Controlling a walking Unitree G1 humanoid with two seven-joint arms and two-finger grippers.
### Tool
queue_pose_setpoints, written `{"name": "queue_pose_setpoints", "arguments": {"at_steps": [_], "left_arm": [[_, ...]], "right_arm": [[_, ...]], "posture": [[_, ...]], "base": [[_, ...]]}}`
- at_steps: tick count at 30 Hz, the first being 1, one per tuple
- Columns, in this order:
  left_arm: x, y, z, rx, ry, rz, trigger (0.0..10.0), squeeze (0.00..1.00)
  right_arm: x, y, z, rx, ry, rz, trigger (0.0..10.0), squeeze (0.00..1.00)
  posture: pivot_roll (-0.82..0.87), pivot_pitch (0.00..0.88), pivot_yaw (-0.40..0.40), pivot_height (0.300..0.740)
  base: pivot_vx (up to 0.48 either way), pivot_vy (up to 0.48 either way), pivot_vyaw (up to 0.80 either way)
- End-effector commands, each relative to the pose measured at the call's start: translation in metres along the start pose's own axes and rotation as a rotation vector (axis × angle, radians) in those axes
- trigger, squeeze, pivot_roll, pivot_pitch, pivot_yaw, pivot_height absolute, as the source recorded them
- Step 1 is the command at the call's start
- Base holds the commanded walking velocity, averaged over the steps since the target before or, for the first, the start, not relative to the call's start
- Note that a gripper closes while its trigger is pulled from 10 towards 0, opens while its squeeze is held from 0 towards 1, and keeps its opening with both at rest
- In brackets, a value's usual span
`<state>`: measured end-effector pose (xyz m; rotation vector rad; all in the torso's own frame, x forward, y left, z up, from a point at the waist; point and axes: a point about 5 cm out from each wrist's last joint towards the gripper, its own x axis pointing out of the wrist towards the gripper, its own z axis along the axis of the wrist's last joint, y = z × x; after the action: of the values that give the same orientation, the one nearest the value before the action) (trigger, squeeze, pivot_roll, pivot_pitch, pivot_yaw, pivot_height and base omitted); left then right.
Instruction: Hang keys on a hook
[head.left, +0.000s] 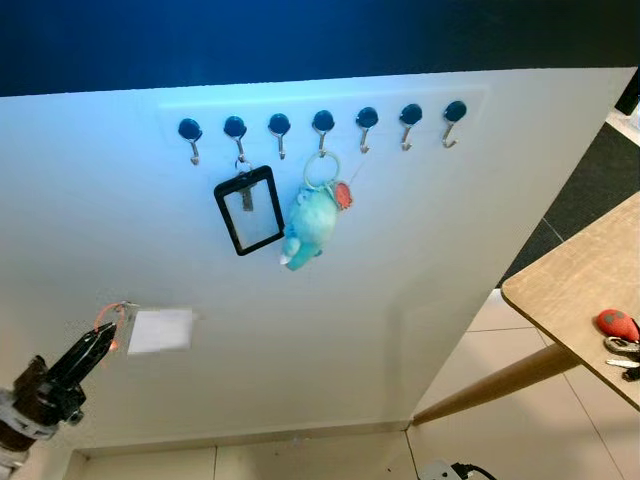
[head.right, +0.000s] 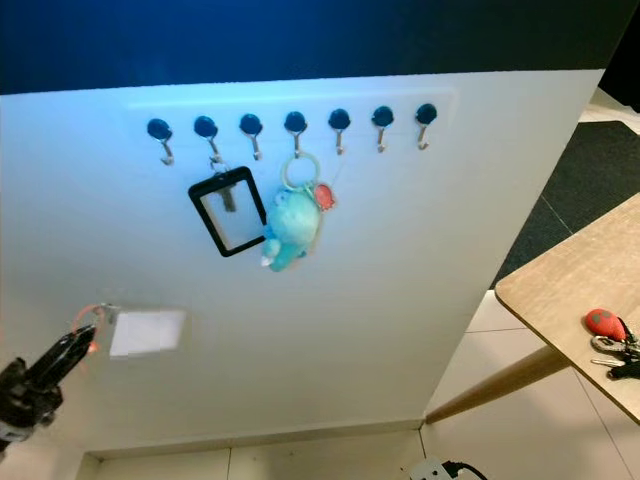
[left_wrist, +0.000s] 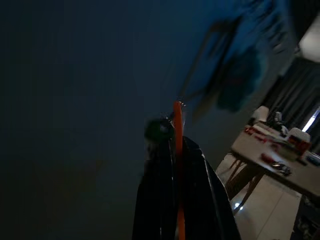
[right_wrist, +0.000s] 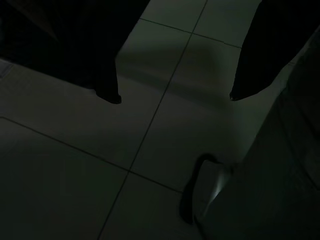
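left gripper (head.left: 108, 338) jaws pinching orange key ring (head.left: 110, 318), low-left of hook rail (head.left: 322, 122) | right gripper (right_wrist: 175, 97) jaws spread, idle | advice: raise ring, present loop open to free end hook (head.left: 190, 132)

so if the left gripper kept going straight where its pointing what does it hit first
Probably the white wall. The left gripper, shut on an orange-looped key tag, points up toward the black card holder, though depth is unclear.
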<state>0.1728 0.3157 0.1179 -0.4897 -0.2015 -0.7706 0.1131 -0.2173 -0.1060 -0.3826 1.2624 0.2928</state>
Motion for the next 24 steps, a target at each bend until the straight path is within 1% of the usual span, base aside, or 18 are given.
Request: {"name": "queue_pose_setpoints", "arguments": {"at_steps": [1, 5, 7, 8, 9, 10, 13, 14, 15, 18, 20, 24], "left_arm": [[0.005, -0.007, 0.015, 0.034, -0.001, -0.068, 10.0, 0.0], [0.021, -0.023, 0.033, 0.077, -0.046, -0.183, 10.0, 0.0], [0.023, -0.025, 0.035, 0.081, -0.051, -0.197, 10.0, 0.0], [0.034, -0.032, 0.04, 0.11, -0.026, -0.258, 10.0, 0.0], [0.038, -0.036, 0.041, 0.121, -0.017, -0.278, 10.0, 0.0], [0.038, -0.036, 0.041, 0.121, -0.017, -0.278, 10.0, 0.0], [0.056, -0.045, 0.052, 0.176, -0.021, -0.338, 10.0, 0.0], [0.061, -0.048, 0.055, 0.183, -0.028, -0.356, 10.0, 0.0], [0.061, -0.048, 0.055, 0.183, -0.028, -0.356, 10.0, 0.0], [0.08, -0.057, 0.058, 0.232, -0.008, -0.403, 10.0, 0.0], [0.093, -0.06, 0.059, 0.268, 0.009, -0.406, 10.0, 0.0], [0.118, -0.061, 0.057, 0.335, 0.081, -0.412, 10.0, 0.0]], "right_arm": [[0.0, 0.001, 0.0, 0.003, -0.001, 0.001, 10.0, 0.0], [0.0, 0.0, 0.002, -0.006, -0.003, -0.001, 10.0, 0.0], [0.0, 0.0, 0.002, -0.007, -0.003, -0.001, 10.0, 0.0], [0.0, 0.0, 0.003, -0.007, -0.006, -0.001, 10.0, 0.0], [0.0, 0.0, 0.004, -0.007, -0.007, -0.002, 10.0, 0.0], [0.0, 0.0, 0.004, -0.007, -0.007, -0.002, 10.0, 0.0], [0.0, 0.0, 0.004, -0.007, -0.006, -0.003, 10.0, 0.0], [0.0, 0.0, 0.003, -0.007, -0.005, -0.003, 10.0, 0.0], [0.0, 0.0, 0.003, -0.007, -0.005, -0.003, 10.0, 0.0], [0.0, 0.0, 0.003, -0.003, -0.003, -0.005, 10.0, 0.0], [0.0, 0.0, 0.002, -0.001, -0.003, -0.005, 10.0, 0.0], [0.001, 0.001, 0.003, 0.005, -0.005, -0.004, 10.0, 0.0]], "posture": [[0.01, 0.017, 0.018, 0.74], [0.01, 0.014, 0.014, 0.74], [0.01, 0.014, 0.014, 0.74], [0.01, 0.017, 0.015, 0.74], [0.01, 0.017, 0.015, 0.74], [0.01, 0.017, 0.015, 0.74], [0.0, 0.021, 0.013, 0.74], [0.0, 0.021, 0.013, 0.74], [0.0, 0.021, 0.013, 0.74], [0.0, 0.022, 0.018, 0.74], [-0.01, 0.023, 0.02, 0.74], [-0.01, 0.025, 0.027, 0.74]], "base": [[0.0, 0.0, 0.0], [0.0, 0.0, 0.0], [0.0, 0.0, 0.0], [0.0, 0.0, 0.0], [0.0, 0.0, 0.0], [0.0, 0.0, 0.0], [0.0, 0.0, 0.0], [0.0, 0.0, 0.0], [0.0, 0.0, 0.0], [0.0, 0.0, 0.0], [0.0, 0.0, 0.0], [0.0, 0.0, 0.0]]}}
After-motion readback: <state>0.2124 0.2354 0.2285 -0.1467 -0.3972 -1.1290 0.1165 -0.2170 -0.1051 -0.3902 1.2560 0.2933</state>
